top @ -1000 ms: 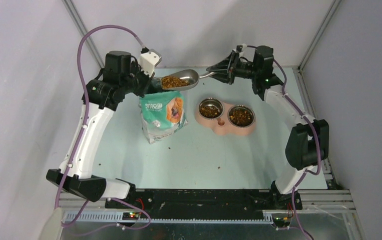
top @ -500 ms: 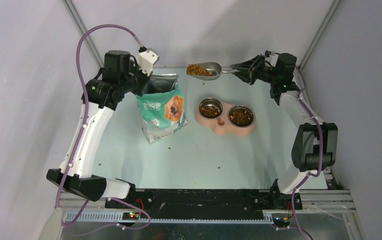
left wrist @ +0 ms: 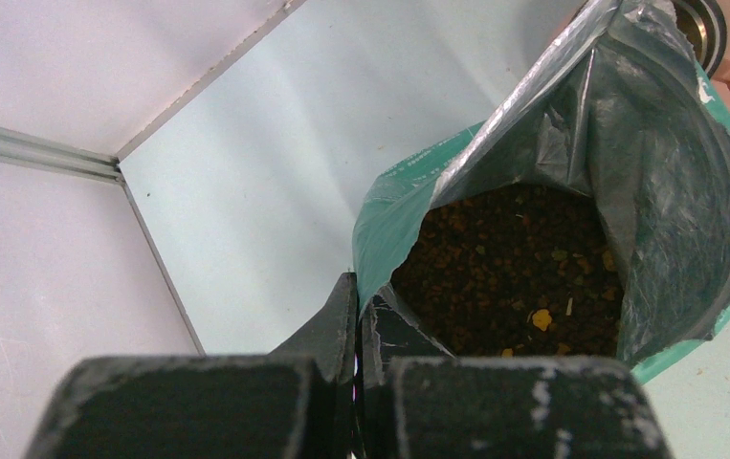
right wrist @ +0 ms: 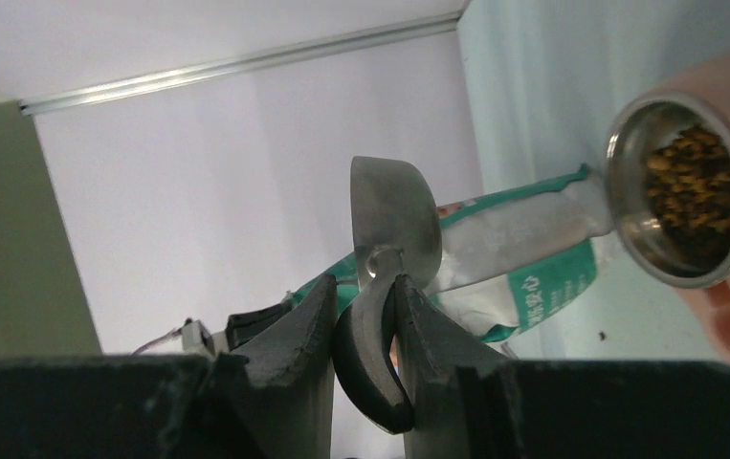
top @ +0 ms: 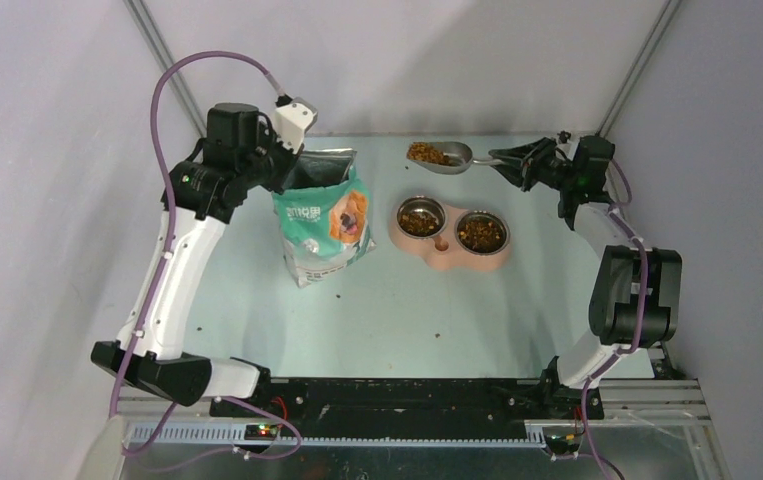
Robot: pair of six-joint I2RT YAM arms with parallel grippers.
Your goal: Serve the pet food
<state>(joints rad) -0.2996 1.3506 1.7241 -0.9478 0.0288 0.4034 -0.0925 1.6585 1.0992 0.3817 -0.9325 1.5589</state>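
While both steel bowls point(top: 398, 216) of the pink feeder point(top: 442, 258) already held kibble point(top: 481, 234), one more load sat in the metal scoop point(top: 457, 154), which hung just behind the feeder, on the side of the bowl nearer the bag. The right gripper point(top: 507, 158) was clamped on the scoop's handle. The left gripper point(left wrist: 358, 292) was pinched on the rim of the teal foil bag point(top: 322, 225), holding its mouth open over the brown heap inside. On that showing, serving looked well advanced, with this scoopful not yet tipped out. A second before, the loaded scoop had been at the bag's mouth, and half a second before it was midway between bag and feeder. Bag, feeder and left arm had not moved.
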